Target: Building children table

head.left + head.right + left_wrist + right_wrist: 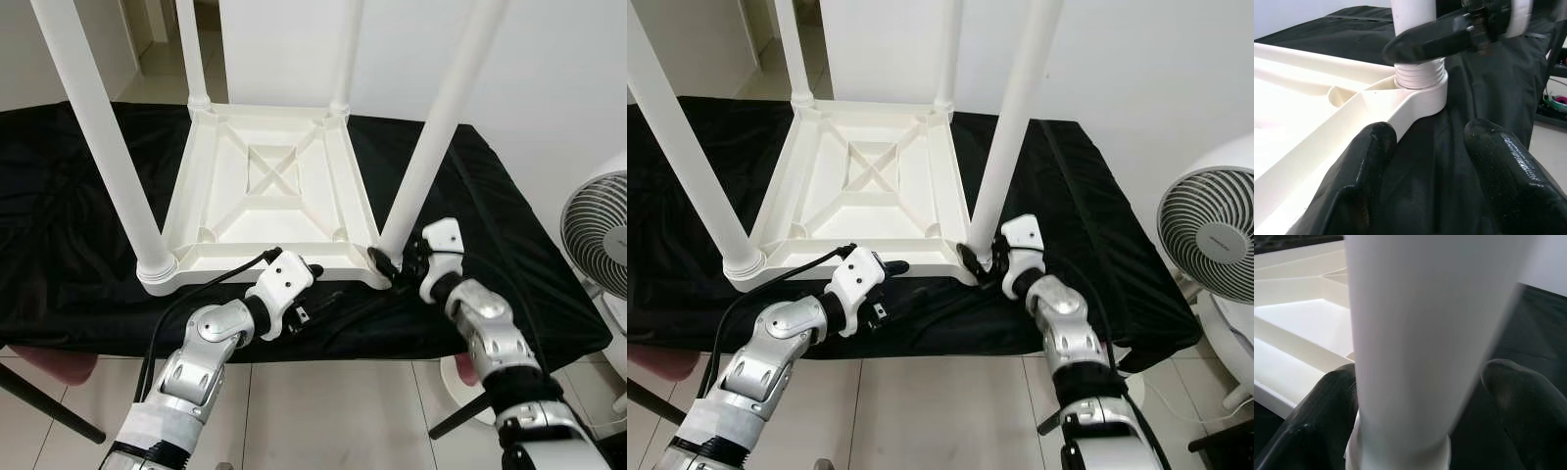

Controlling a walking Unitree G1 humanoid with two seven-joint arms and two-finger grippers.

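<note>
On a black cloth (509, 225) over tiled floor (323, 411), the ribbed white plastic table (269, 186) lies upside-down; right gripper (397, 259) stands open around 1 round leg (436, 127), left gripper (312, 305) spread wide.

I see white walls (549, 69) behind a bench draped in black cloth (59, 225), standing on a pale tiled floor (323, 401). A white fan (1210, 230) stands at the right, and a doorway (162, 39) opens at the far left.
</note>
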